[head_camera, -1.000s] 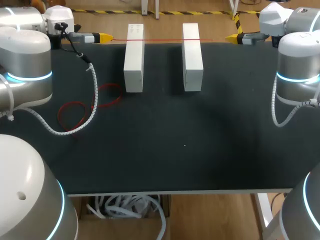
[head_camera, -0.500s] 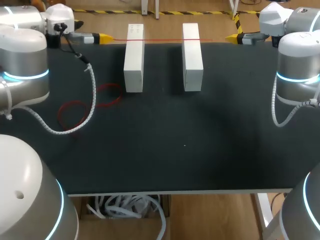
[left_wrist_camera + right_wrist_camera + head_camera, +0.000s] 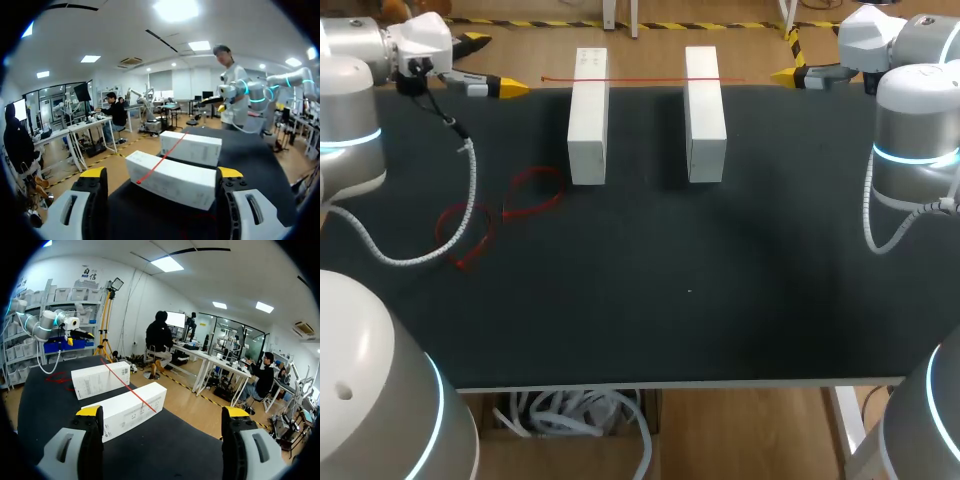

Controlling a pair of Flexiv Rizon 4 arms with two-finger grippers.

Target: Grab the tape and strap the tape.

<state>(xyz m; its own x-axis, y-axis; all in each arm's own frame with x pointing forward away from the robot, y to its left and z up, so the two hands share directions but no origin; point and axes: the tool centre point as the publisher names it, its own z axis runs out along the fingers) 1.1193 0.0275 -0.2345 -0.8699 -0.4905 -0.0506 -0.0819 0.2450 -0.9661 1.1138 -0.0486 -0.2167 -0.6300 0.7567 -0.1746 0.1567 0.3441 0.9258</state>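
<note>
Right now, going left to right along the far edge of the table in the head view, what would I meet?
left hand → left white box → right white box → right hand

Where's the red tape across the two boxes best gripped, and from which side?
Probably the free left end of the red tape, which sticks out past the left white box unsupported. Come in from the left with the open left gripper, sitting just beyond it.

Red tape (image 3: 128,385) across two boxes (image 3: 124,418); claw (image 3: 162,411) spread
</note>
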